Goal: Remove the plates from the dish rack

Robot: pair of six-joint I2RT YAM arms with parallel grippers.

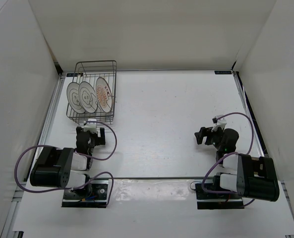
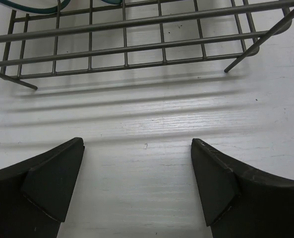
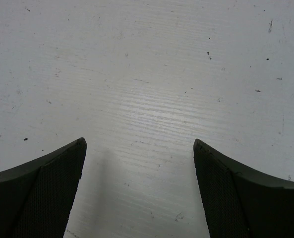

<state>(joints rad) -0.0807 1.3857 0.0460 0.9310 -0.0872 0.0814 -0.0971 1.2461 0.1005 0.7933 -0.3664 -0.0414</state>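
The dark wire dish rack (image 1: 93,66) stands at the table's far left. Three white plates stand on edge in it: two with dark ring lines (image 1: 74,96) (image 1: 88,95) and one with an orange-red sunburst (image 1: 104,93) on the right. My left gripper (image 1: 90,134) is open and empty, just in front of the rack. In the left wrist view the rack's near wire wall (image 2: 127,49) fills the top, above my open left gripper (image 2: 138,148). My right gripper (image 1: 205,135) is open and empty over bare table at the right; the right wrist view shows it (image 3: 139,146) above white tabletop.
White walls enclose the table on the left, back and right. A dark strip runs along the right edge (image 1: 250,111). Both arm bases (image 1: 85,192) (image 1: 221,194) and their purple cables sit at the near edge.
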